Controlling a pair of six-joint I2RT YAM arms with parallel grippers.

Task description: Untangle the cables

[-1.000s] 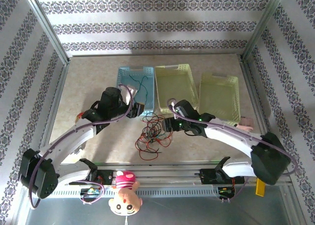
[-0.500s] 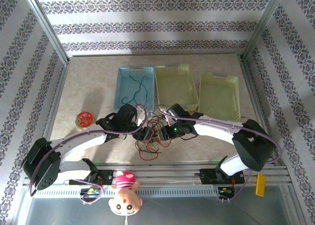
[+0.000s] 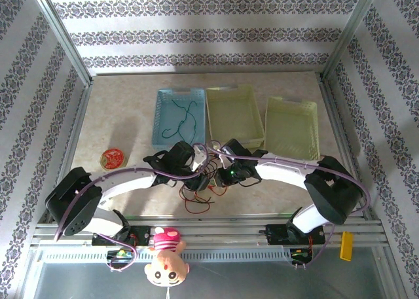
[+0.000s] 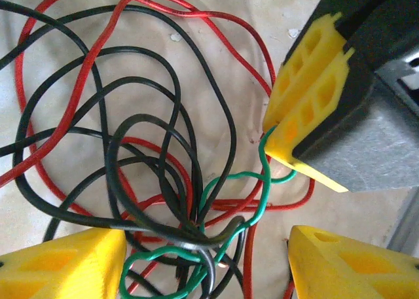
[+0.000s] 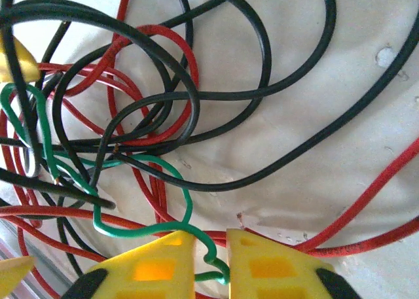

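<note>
Extraction step: the right gripper pinches the green cable at lower frame, the left gripper is spread above the knot; next, likely pin knot, draw green clear.

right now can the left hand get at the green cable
Probably yes. The left hand is open with the green cable looping between its fingers; the right hand pinches it close by. The black cable and red cable cross the same gap, so closing may catch them too.
</note>
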